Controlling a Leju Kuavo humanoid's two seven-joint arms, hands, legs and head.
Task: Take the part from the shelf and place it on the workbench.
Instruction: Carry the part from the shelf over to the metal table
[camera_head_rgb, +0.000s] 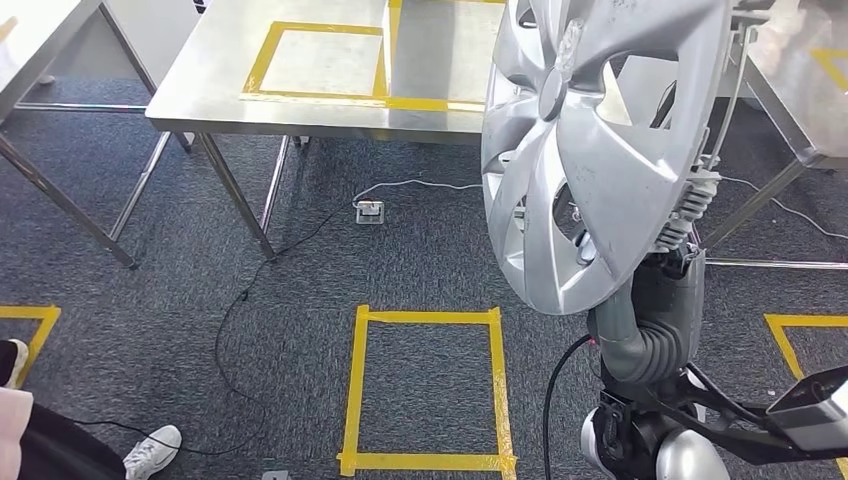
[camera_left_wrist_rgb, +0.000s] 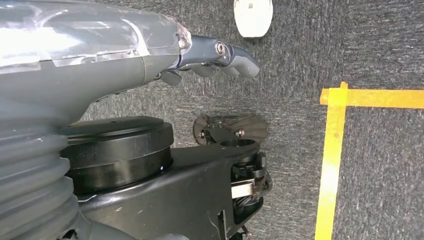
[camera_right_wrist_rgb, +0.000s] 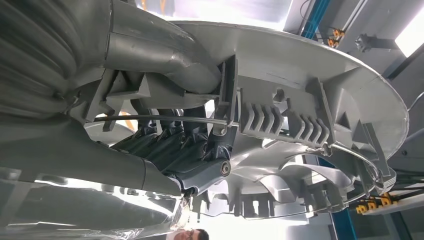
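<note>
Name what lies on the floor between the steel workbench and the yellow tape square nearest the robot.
In the head view, a small floor socket box and its trailing cables lie on the carpet between the workbench and the tape square.

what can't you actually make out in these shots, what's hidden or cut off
- Right hand: in the head view the wheel cover hides it; the right wrist view shows fingers at the back of the cover.
- Workbench: its right part is behind the wheel cover, its far side cut by the head view's top edge.
- Left hand: fingertips show past the grey cover; the palm is hidden.
- Person: cut off at the head view's corner.
</note>
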